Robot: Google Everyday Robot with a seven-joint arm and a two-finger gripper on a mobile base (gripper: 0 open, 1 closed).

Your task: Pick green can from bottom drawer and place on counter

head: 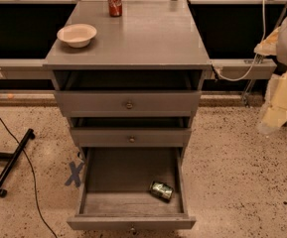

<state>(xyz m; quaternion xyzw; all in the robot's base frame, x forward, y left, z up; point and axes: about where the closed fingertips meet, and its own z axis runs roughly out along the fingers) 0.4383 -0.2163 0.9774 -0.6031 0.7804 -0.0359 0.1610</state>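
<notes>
The green can (161, 190) lies on its side in the open bottom drawer (128, 207), near the drawer's front right corner. The counter (143, 38) is the grey top of the cabinet. My gripper (277, 115) is at the far right edge of the view, at the end of the pale arm. It hangs beside the cabinet above the height of the counter, well away from the can.
A red cola can (114, 1) stands at the back of the counter and a white bowl (77, 34) sits at its left. Two upper drawers (128, 104) are slightly pulled out. A black stand (11, 162) and cable lie on the floor at left.
</notes>
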